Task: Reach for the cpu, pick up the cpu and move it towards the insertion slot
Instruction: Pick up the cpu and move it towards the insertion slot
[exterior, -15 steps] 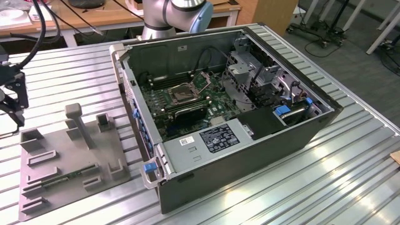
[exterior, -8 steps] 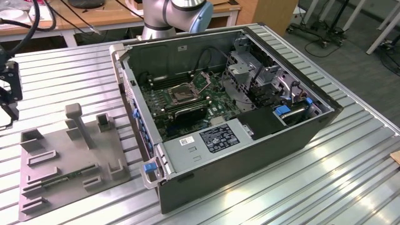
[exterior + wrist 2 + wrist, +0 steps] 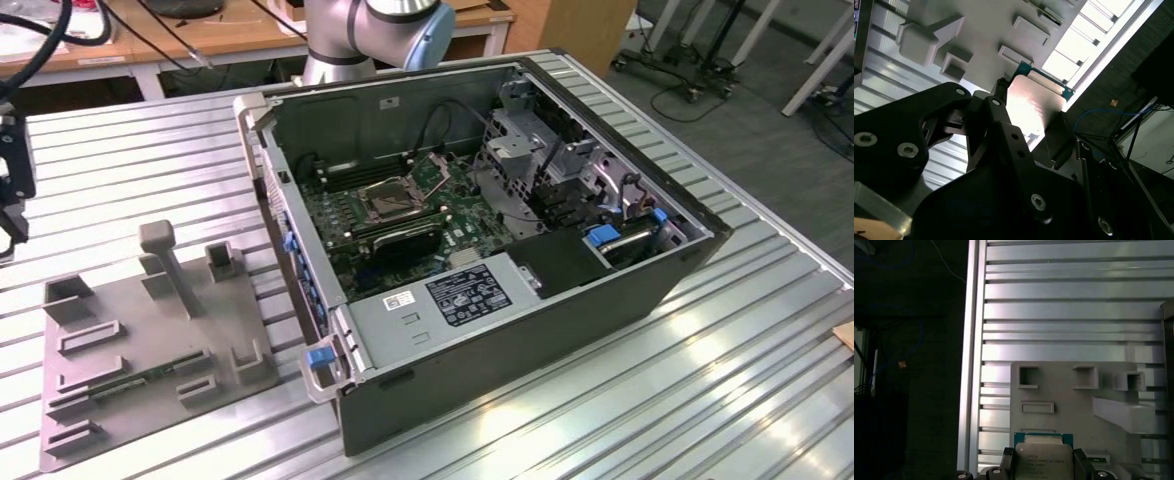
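Note:
The cpu [image 3: 1043, 456] is a small square chip with a pale metal top and a green rim, also seen edge-on as the cpu [image 3: 1036, 105]. My gripper [image 3: 1043, 462] is shut on it, with a black finger [image 3: 1008, 460] on one side and another on the opposite side. The chip hangs above the grey holder block [image 3: 1069, 395]. In the exterior view my gripper [image 3: 10, 195] is at the far left edge, over the table beside the block [image 3: 147, 340]. The insertion slot [image 3: 390, 200], a shiny square frame with a dark centre, lies inside the open computer case [image 3: 534, 330], well to the right.
The case's upright walls [image 3: 274, 190] stand between the block and the socket. The block carries several raised posts [image 3: 163, 255] and a long green strip [image 3: 134, 378]. The ribbed aluminium table [image 3: 694, 400] ends in an edge [image 3: 971, 340] close to my gripper.

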Robot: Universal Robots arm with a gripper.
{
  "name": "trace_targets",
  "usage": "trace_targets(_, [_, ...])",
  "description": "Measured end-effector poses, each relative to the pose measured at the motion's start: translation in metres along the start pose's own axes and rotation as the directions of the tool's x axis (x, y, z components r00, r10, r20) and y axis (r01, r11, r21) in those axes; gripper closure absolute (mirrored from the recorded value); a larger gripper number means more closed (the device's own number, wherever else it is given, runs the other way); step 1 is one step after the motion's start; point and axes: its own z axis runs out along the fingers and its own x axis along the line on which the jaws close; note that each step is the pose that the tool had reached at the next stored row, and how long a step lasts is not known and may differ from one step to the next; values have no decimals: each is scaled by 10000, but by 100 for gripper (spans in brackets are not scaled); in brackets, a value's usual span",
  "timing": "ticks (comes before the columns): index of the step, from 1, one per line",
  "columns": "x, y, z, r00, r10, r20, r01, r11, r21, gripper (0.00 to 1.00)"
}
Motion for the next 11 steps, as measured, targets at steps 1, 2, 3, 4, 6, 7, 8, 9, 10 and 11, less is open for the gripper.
trace_targets(1, [0,2,-22,10000,0,0,0,10000,0,46])
trace_targets(2, [0,3,-40,10000,0,-1,0,10000,0,46])
trace_targets(3, [0,4,-53,10000,0,0,0,10000,0,46])
trace_targets(4, [1,4,-66,10000,0,-1,0,10000,1,46])
trace_targets(6, [1,5,-78,10000,0,1,0,10000,-1,46])
trace_targets(7, [1,5,-79,10000,0,2,0,10000,-1,46])
trace_targets(8, [1,5,-79,10000,0,2,0,10000,-1,46])
trace_targets(9, [0,6,-80,10000,0,1,0,10000,-1,46])
trace_targets(10, [0,6,-81,10000,0,1,0,10000,0,46])
trace_targets(11, [1,6,-81,10000,0,-1,0,10000,0,46])
